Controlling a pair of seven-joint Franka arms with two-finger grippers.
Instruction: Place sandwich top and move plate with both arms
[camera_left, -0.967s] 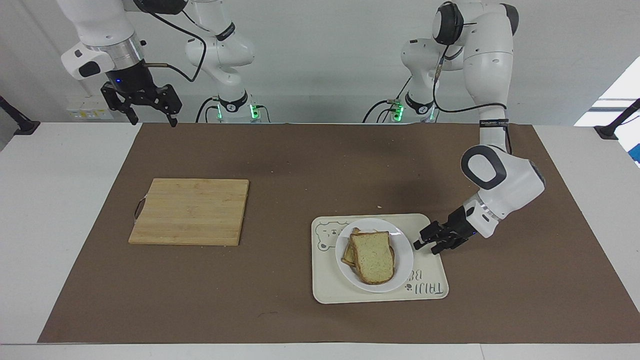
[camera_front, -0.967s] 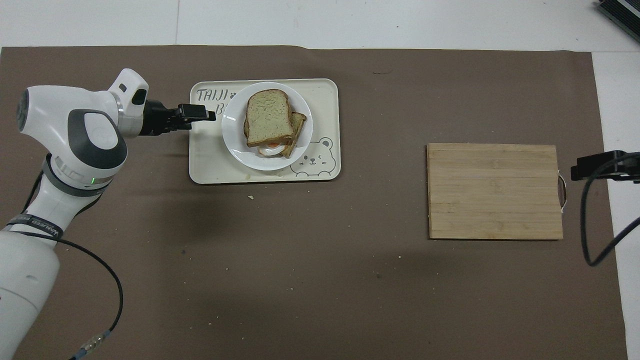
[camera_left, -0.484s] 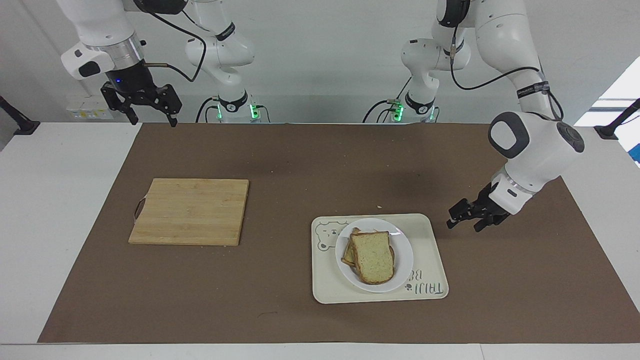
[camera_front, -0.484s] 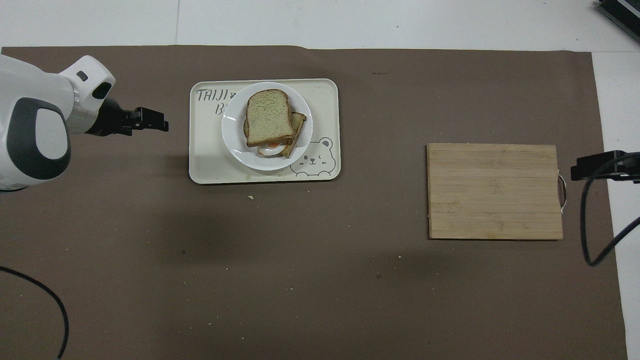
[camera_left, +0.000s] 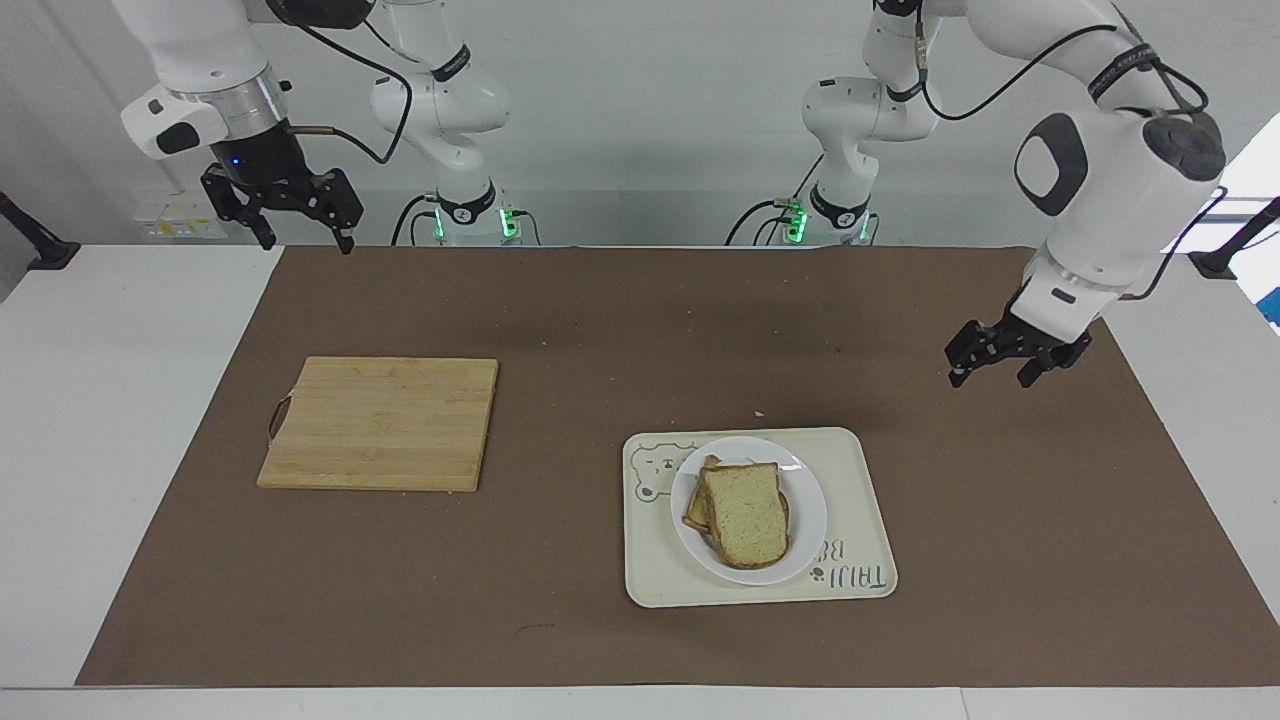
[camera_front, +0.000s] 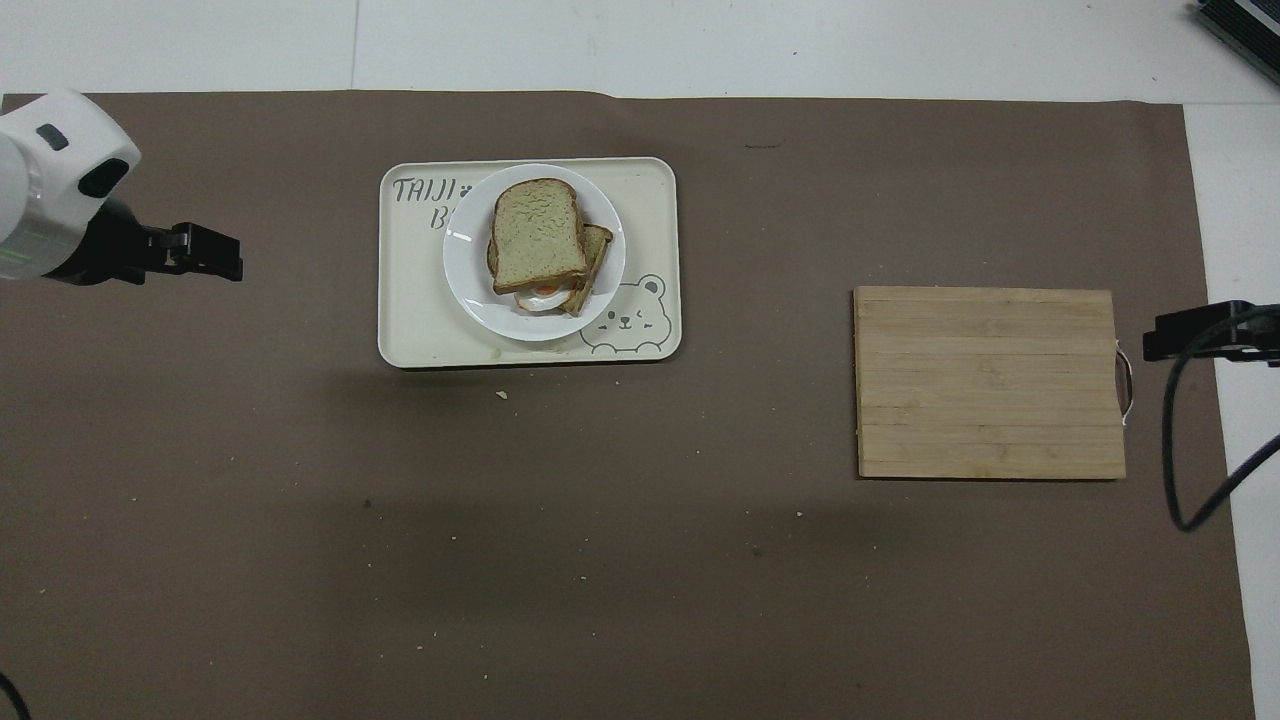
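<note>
- The pale speckled sandwich top (camera_left: 747, 513) with its brown crust lies on the egg slice, on the small round white plate (camera_left: 808, 515), itself on the cream bear tray (camera_left: 860, 580).
- Judged next: draw the left arm further back, leaving the plate.
- Left gripper (camera_left: 994, 365), over the brown mat (camera_left: 600, 330), gapes empty; the waiting right gripper (camera_left: 305, 240), by the mat's side edge, likewise.
- Open mat separates tray from bamboo cutting board (camera_left: 380, 422); bench edges lie well apart.

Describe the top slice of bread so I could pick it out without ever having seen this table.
Find the cream tray with a bear drawing, on the brown mat toward the left arm's end of the table. A round white plate sits on it, and the sandwich top is the uppermost slice there: pale, speckled, brown-crusted, lying over a second slice with egg showing underneath.
</note>
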